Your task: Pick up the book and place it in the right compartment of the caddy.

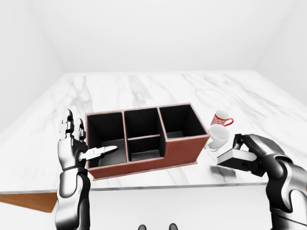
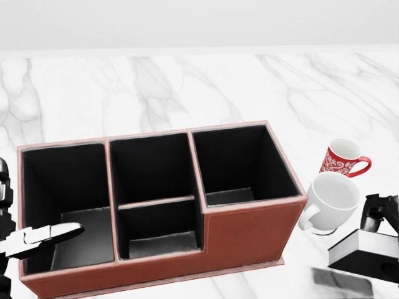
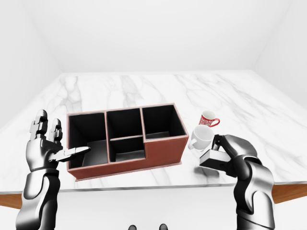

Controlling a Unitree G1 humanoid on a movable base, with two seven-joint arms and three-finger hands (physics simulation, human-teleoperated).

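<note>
The marble table [image 1: 158,91] carries the caddy [image 1: 182,151], its right compartment [image 2: 234,162] empty for the book [image 1: 236,157], which the right hand [image 3: 229,154] pinches clear of the table beside the white mug [image 2: 333,199]; the left hand [image 1: 76,141] is spread at the caddy's left end, probably steadying

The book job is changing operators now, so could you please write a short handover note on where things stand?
Right hand: shut on the book, held off the table to the right of the caddy.
Left hand: open, at the caddy's left end, holding nothing.
Two mugs, white mug and red mug, stand between the book and the caddy.
Done: book picked up.
Left: carry it past the mugs into the right compartment, which looks empty, and release.
</note>
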